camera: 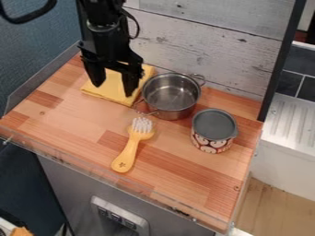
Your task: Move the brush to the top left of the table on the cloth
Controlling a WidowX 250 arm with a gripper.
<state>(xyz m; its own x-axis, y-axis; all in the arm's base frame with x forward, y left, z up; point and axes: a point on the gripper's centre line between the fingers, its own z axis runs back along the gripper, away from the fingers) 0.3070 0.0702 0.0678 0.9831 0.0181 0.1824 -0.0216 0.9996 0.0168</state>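
A black robot claw [113, 87] hangs over a folded yellow cloth [109, 93], its two fingers spread wide, with yellow fabric visible in the gap between them. The cloth lies flat on a wooden table [77, 120], below the claw and reaching out a little on both sides of it.

The brush [130, 146] rests on bare wood, nearer the viewer than the claw and slightly to its right in the picture. It has a yellow-orange handle and white bristles. The bristle end is the one closer to the claw; the rounded handle end points toward the table's front edge.

Just right of the claw stands a shiny metal pot [172, 95], upright, beside the cloth. One of its wire handles juts out close to the bristles, on the side of them facing the claw, so it crowds the space between brush and cloth. The other handle is on the pot's far side.

Farther right of the claw, and nearer the viewer than the pot, is an upright can [213, 130] with a dark grey lid and a patterned red and cream outside. Behind the claw rises a wall [203, 48] of whitewashed boards, bordering the table's back edge.
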